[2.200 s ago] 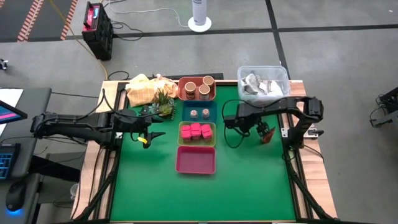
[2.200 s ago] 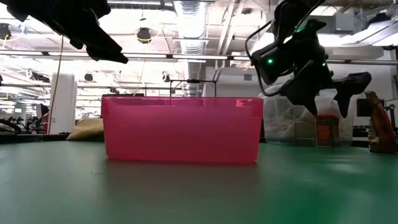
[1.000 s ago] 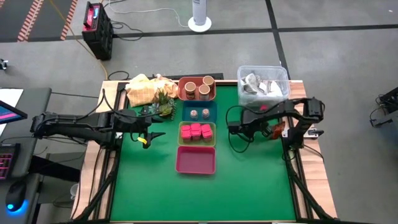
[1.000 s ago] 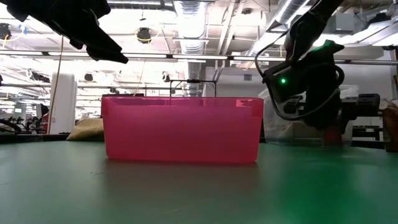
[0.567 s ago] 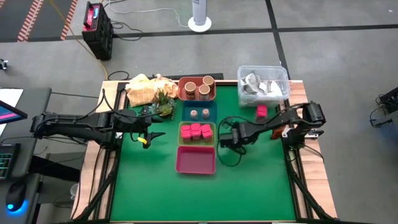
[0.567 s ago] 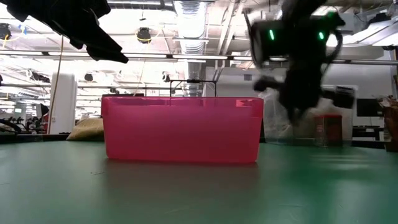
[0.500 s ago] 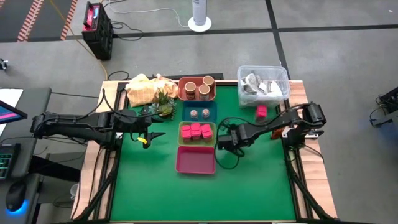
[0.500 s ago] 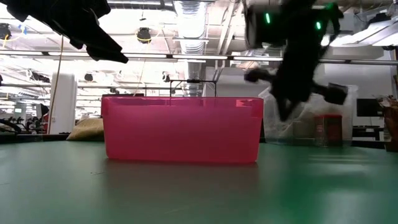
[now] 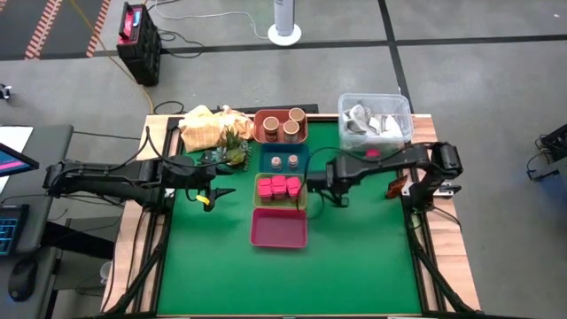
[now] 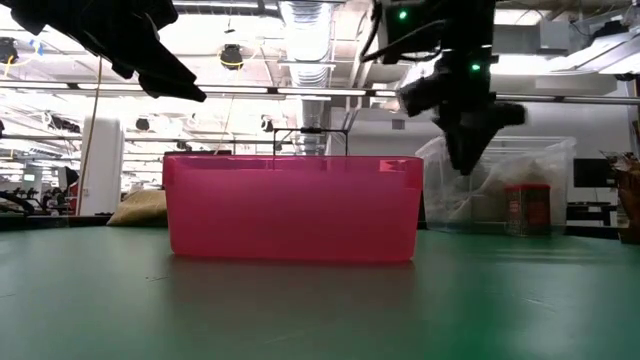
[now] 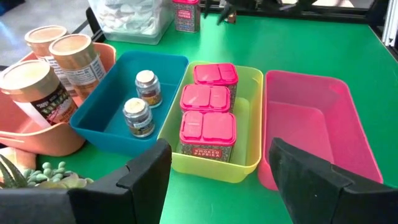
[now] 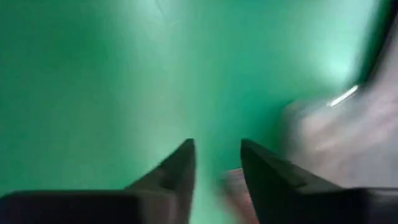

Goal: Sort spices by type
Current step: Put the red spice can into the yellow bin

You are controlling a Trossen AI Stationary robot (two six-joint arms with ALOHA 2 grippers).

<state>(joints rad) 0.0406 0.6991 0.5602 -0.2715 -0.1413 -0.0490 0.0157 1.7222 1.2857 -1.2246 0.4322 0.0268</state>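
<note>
Four smooth plastic rectangular trays sit in a row down the green felt-like table: the orange tray holds round tan-lidded jars, the blue tray two tiny pale-topped jars, the green tray pink-red cube packets. One packet stands alone near the clear tub. The right gripper hovers beside the green tray, its dark fingers slightly parted, holding nothing visible. The left gripper, open, waits left of the trays.

Three tan-lidded jars, two tiny jars, four pink-red cube packets, four trays.
</note>
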